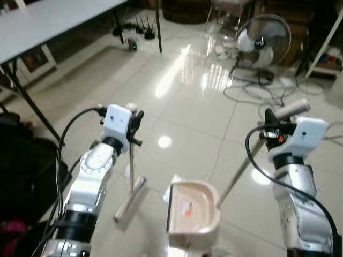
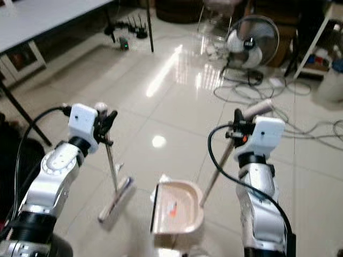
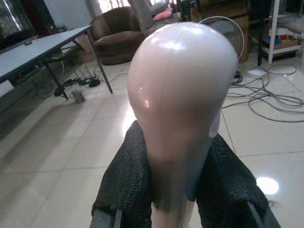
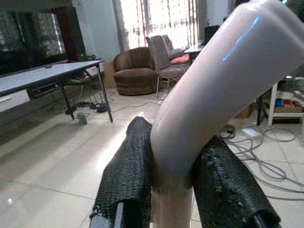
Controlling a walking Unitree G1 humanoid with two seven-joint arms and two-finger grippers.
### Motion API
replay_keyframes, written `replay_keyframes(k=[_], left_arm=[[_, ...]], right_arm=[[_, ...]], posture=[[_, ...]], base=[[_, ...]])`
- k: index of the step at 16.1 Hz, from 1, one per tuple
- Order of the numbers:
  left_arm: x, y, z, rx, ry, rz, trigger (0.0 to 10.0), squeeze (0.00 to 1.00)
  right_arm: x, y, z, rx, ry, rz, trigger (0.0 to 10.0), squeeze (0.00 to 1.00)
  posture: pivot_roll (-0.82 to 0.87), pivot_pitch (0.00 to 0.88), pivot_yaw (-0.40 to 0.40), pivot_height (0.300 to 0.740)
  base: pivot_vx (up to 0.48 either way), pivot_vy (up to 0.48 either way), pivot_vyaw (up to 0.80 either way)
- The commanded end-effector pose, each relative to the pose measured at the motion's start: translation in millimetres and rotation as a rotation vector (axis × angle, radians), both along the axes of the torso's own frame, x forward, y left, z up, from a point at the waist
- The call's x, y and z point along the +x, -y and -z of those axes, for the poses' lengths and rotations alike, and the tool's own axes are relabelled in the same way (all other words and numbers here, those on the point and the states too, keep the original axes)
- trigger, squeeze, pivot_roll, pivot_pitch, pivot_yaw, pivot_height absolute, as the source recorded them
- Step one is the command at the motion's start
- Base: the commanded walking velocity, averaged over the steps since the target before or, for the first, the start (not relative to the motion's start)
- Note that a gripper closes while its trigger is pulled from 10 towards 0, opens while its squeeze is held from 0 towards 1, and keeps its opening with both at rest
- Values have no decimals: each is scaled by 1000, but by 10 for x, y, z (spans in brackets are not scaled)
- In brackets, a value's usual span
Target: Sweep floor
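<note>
Both my grippers clamped on sweeping tools, heads down on the tiled floor (image 1: 177, 101).

My left gripper (image 1: 134, 120) is clenched around the top of the broom (image 1: 131, 184) handle; in the left wrist view my black fingers (image 3: 123, 185) press on either side of its rounded pink knob. The broom stands upright, its head resting on the floor just left of the dustpan (image 1: 194, 209). My right gripper (image 1: 270, 128) is clenched on the dustpan's long handle, which slants down to the pan. The pan sits on the floor between my arms, with small orange debris (image 1: 187, 210) inside. A fan (image 1: 262, 40), loose cables (image 1: 268, 93) and a counter (image 1: 48, 21) stand well apart beyond.
</note>
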State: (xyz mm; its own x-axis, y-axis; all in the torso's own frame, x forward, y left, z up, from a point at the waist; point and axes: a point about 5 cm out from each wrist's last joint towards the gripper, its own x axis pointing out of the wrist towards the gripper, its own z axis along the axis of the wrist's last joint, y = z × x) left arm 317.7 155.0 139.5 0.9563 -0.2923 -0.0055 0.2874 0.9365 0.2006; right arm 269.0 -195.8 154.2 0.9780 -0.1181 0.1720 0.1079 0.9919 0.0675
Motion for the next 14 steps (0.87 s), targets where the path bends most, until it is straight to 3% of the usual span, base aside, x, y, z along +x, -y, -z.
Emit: replay_keyframes(k=[1, 5, 8, 14], left_arm=[[29, 31, -113, 0, 51, 16, 10000, 0], [31, 35, -116, 1, 52, 16, 10000, 0], [39, 45, -120, 0, 54, 18, 10000, 0], [46, 35, -127, 3, 56, 19, 10000, 0]], right_arm=[[-1, 34, -107, -21, 53, 15, 10000, 0], [8, 32, -101, 0, 47, 16, 10000, 0], [12, 49, -99, 9, 45, 23, 10000, 0], [3, 62, -87, -2, 41, 38, 10000, 0]], posture=[[-123, 63, 49, 740], [-122, 64, 49, 740], [-123, 63, 50, 740], [-121, 67, 53, 740]], base=[[349, 0, 0], [349, 0, 0], [346, 0, -690], [348, 0, 0]])
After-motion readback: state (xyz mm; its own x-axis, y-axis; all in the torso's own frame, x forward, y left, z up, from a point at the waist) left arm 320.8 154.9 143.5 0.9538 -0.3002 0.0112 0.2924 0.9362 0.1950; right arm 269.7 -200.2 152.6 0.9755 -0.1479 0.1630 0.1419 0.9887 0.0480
